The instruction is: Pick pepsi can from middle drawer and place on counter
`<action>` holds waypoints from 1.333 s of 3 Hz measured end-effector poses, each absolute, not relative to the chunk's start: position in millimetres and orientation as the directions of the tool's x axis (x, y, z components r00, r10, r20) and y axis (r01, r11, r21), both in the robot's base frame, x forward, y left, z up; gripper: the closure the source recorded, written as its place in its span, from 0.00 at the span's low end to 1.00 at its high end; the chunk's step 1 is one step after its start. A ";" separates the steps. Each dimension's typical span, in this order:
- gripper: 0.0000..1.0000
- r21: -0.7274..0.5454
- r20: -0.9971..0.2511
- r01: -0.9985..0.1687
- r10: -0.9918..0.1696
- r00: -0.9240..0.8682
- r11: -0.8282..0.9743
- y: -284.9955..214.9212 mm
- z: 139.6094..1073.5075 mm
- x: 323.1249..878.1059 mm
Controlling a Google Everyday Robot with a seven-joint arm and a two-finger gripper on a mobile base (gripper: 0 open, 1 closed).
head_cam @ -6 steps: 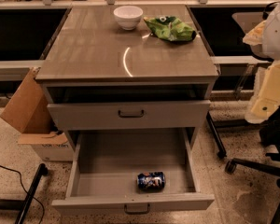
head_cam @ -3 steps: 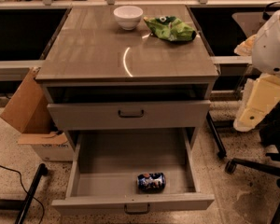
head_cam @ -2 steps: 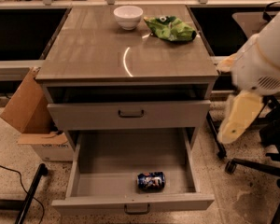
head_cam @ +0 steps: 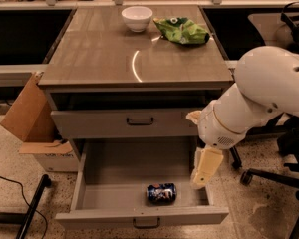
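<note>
The pepsi can (head_cam: 161,193) lies on its side near the front of the open middle drawer (head_cam: 114,171), a little right of centre. My gripper (head_cam: 202,176) is the cream-coloured end of the white arm (head_cam: 259,98). It hangs pointing down over the drawer's right side, just right of the can and slightly above it, not touching it. The counter (head_cam: 104,54) is the glossy grey-brown top above the drawers, with a curved light reflection.
A white bowl (head_cam: 137,18) and a green snack bag (head_cam: 182,30) sit at the back of the counter. The upper drawer (head_cam: 139,121) is shut. A cardboard box (head_cam: 27,116) stands at the left, and an office chair base (head_cam: 274,178) at the right.
The arm has swung in from the right edge, leftward and down, bringing the gripper over the open drawer's right side. The can has not moved.
</note>
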State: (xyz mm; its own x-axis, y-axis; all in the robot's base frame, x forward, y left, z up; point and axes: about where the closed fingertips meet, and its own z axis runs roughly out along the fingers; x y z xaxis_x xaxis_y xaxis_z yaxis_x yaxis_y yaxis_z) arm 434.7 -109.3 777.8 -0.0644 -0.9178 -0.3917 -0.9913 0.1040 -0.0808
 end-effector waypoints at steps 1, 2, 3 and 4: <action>0.00 -0.081 -0.392 -0.991 -0.918 -0.064 0.104 -109.3 777.7 434.7; 0.00 -0.047 -0.414 -0.994 -0.907 -0.075 0.103 -108.3 744.4 438.5; 0.00 -0.013 -0.448 -0.997 -0.891 -0.066 0.081 -99.4 689.6 439.6; 0.00 0.016 -0.502 -0.998 -0.862 -0.063 0.063 -86.4 627.9 445.7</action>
